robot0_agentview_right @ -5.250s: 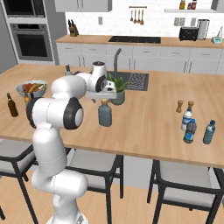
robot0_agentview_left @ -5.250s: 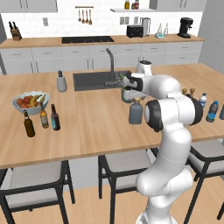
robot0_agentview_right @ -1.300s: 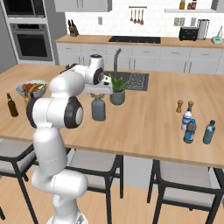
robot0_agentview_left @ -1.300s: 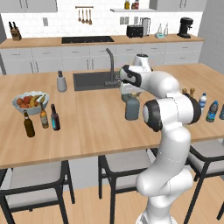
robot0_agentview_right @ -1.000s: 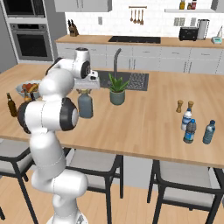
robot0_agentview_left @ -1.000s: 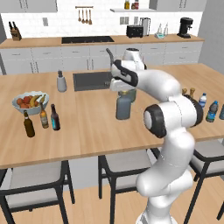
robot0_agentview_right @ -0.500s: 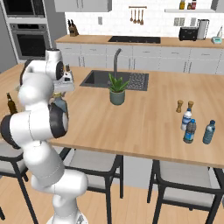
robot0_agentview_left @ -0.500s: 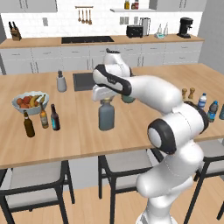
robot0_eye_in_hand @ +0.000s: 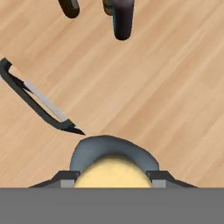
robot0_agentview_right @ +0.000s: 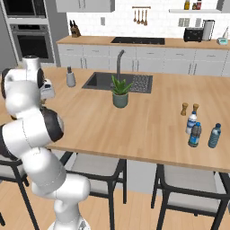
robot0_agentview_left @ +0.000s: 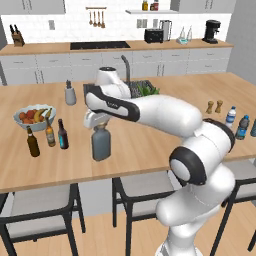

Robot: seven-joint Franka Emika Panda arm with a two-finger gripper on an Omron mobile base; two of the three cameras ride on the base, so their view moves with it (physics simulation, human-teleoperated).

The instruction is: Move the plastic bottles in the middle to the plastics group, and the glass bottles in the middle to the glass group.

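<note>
Base views flank arm, share island counter — hand view close, facing down.

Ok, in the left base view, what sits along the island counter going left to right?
Fruit bowl → beer bottle → grey-blue flask in the gripper → salt and pepper shakers → blue-capped water bottle → darker blue bottle.

In the left base view the tool covers the neck and stopper of the grey-blue flask; its fingertips cannot be made out. In the hand view the flask is cut off by the bottom band, leaving its shoulder and cork top, and three dark bottles are cut by the top edge. In the right base view the arm hides the bench area behind it. Bottle labels are too small to read.
</note>
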